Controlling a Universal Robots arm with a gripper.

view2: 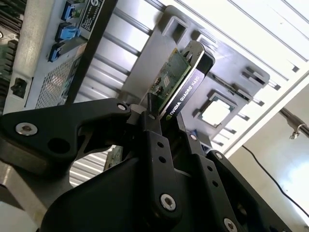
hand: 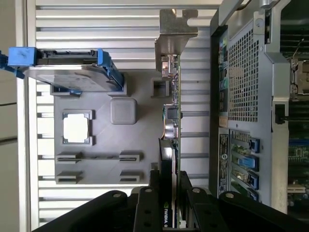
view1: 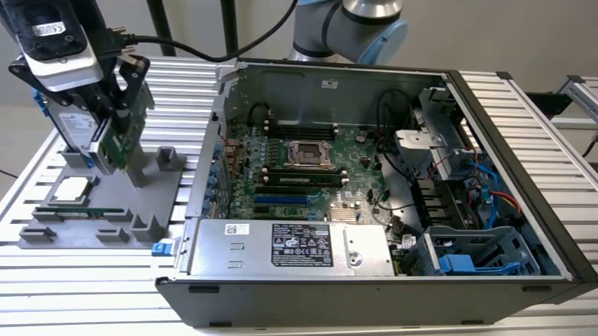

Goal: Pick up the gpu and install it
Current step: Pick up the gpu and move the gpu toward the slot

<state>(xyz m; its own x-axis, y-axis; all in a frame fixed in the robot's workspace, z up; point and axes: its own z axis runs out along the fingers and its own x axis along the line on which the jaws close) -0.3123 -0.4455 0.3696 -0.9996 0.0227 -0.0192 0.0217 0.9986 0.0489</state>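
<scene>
Over at the exterior view's left, the robot arm's black gripper (view1: pixel 120 112) is clamped tight on the gpu (view1: pixel 116 140), a flat green circuit-board card that hangs on its edge. The card is over the flat grey plastic holder (view1: pixel 167 192), which lies on the ribbed silver metal table (view1: pixel 182 84). I cannot tell if the card's lower edge touches the holder. Just behind the card stands a silver hard drive with blue rails (view1: pixel 75 129). A small square silver chip (view1: pixel 73 189) lies flat in the holder. Toward the exterior view's right sits the big open black computer case (view1: pixel 374 308). Its green main board (view1: pixel 360 143) shows inside, well apart from the card.

The second wrist view is much closer. There the black fingers (view2: pixel 154 145) of the gripper (view2: pixel 164 121) press on both faces of the gpu (view2: pixel 169 79), and a black cooler (view2: pixel 190 84) sits on one face.

The first wrist view looks along the card's thin edge, so the gpu (hand: pixel 173 116) is just a narrow strip. Its shiny silver metal end bracket (hand: pixel 175 31) is at the end far from the gripper (hand: pixel 169 193). This view also looks down on the hard drive (hand: pixel 72 75), the chip (hand: pixel 76 128) and the holder (hand: pixel 106 140) from above. The grey holed wall of the computer case (hand: pixel 241 72) is near the card on its other side.
</scene>
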